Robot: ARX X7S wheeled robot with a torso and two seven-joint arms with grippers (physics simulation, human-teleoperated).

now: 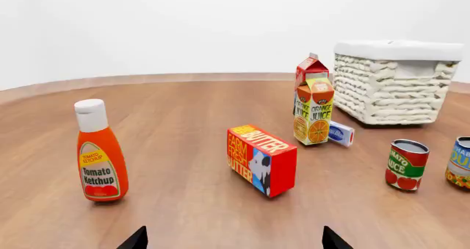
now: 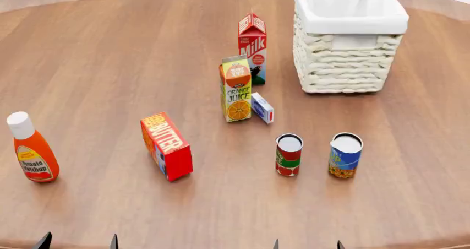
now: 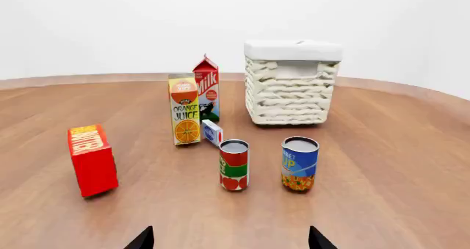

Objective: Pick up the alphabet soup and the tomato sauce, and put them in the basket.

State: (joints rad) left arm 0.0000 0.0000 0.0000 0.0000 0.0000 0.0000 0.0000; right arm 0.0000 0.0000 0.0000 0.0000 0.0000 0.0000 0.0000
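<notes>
The alphabet soup (image 2: 345,155), a blue-labelled can, stands upright on the wooden table beside the tomato sauce (image 2: 289,155), a red can with a green band. Both show in the right wrist view, soup (image 3: 300,164) and sauce (image 3: 234,165), ahead of my right gripper (image 3: 230,241), which is open and empty. The left wrist view holds the sauce (image 1: 406,165) and the soup (image 1: 460,164) at the frame's edge. My left gripper (image 1: 233,241) is open too, far from them. The cream wicker basket (image 2: 345,67) stands behind the cans, also seen as basket (image 3: 291,89) and basket (image 1: 393,84).
An orange juice carton (image 2: 236,89), a milk carton (image 2: 252,39) and a small white-blue box (image 2: 262,107) stand left of the basket. A red butter box (image 2: 167,146) sits mid-table and a ketchup bottle (image 2: 32,149) at the far left. Gripper tips show at the near table edge.
</notes>
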